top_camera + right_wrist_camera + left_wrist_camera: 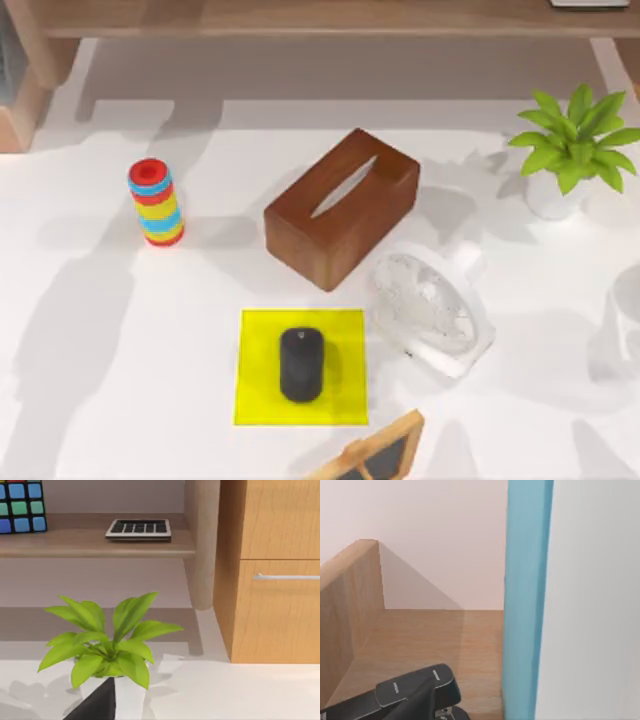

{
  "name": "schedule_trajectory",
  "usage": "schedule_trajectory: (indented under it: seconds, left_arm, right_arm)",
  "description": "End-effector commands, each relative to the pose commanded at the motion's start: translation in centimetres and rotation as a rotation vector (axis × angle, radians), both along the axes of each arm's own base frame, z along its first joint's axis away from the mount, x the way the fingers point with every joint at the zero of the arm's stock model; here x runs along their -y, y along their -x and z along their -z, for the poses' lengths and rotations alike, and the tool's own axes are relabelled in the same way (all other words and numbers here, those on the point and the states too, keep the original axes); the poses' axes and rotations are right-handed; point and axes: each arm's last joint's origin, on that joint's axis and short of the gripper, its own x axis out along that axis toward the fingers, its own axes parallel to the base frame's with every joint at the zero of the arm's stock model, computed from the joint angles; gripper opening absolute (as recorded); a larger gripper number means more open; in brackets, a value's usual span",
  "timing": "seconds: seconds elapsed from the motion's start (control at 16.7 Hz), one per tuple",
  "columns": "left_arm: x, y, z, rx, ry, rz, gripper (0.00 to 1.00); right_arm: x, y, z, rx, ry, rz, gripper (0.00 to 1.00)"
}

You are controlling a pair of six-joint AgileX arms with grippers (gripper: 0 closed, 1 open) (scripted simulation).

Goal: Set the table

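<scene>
The white table (110,340) carries a yellow mat (255,400) near its front middle, and a black mouse (301,364) lies on that mat. Behind the mat stands a brown wooden tissue box (342,207), with a white desk fan (432,311) to its right. In the right wrist view a dark wedge of my right gripper (97,705) shows low in front of the potted plant (107,645) on the table (235,690). The left wrist view looks into a wooden shelf compartment (420,635).
A stack of coloured rings (155,203) stands at the left and the potted plant (572,150) at the back right. A small wood-framed board (375,455) leans at the front edge. The shelf holds a black stapler (415,695), a blue panel (525,605), a calculator (139,528) and a colour cube (21,505).
</scene>
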Motion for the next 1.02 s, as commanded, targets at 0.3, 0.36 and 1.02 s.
schedule_trajectory:
  seconds: [0.3, 0.36, 1.02]
  left_arm:
    - [0.1, -1.5, -0.2, 0.007, 0.002, 0.000, 1.00]
    - [0.1, -1.6, -0.2, 0.006, 0.002, 0.000, 1.00]
    - [0.1, -1.6, -0.2, 0.006, 0.002, 0.000, 0.40]
  right_arm:
    - [0.0, 0.0, 0.0, 0.000, 0.000, 0.000, 1.00]
    - [0.0, 0.0, 0.0, 0.000, 0.000, 0.000, 1.00]
    - [0.0, 0.0, 0.0, 0.000, 0.000, 0.000, 1.00]
